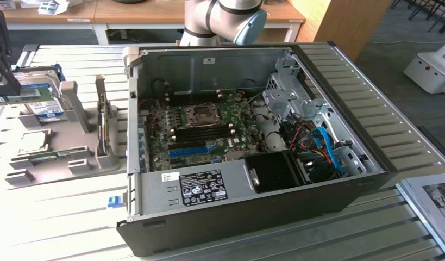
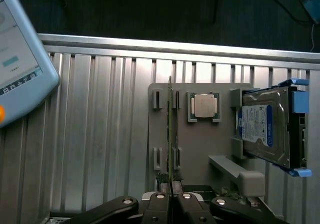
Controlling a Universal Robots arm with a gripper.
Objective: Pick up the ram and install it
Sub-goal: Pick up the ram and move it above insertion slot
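The gripper (image 2: 171, 191) is pinching the ram (image 2: 170, 129) by its thin edge, upright clear above the holder's (image 2: 200, 146) slots. I reckon it's wanting carrying over to the computer's memory slot.

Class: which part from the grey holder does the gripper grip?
The ram, the thin green edge-on stick, held in the gripper; the processor and hard drive lie untouched.

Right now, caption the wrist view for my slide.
Gripper closed on the edge-on ram at the grey tray, beside CPU and hard drive.
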